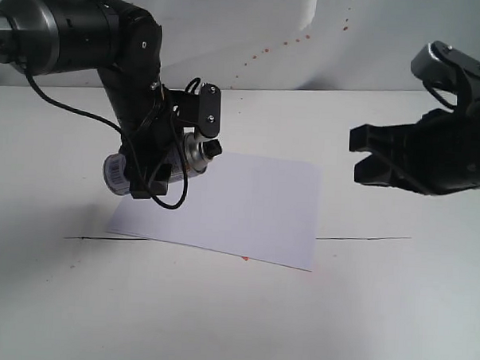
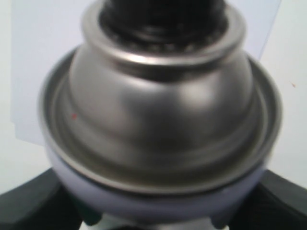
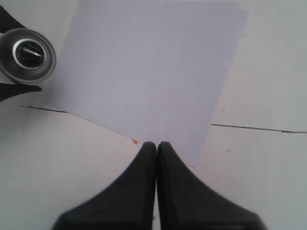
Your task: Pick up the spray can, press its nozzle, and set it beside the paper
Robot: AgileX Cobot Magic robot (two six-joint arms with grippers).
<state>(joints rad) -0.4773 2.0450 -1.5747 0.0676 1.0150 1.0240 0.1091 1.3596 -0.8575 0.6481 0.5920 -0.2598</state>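
Exterior view | spray can point(image 1: 117, 172): 1 | nozzle point(image 1: 214, 148): 1 | paper point(image 1: 247, 204): 1

Spray can point(image 1: 193, 156), tilted in left gripper point(image 1: 161, 165), hangs over paper's point(image 1: 247, 208) left edge; right gripper point(image 1: 356, 157) well apart, rightward.

The spray can point(image 2: 158, 120) sits between the two black fingers point(image 2: 29, 206), which flank its sides. Beyond the fingers its silver dome carries the nozzle point(image 2: 163, 17), blurred, apparently black. The paper point(image 2: 43, 62) lies behind it.
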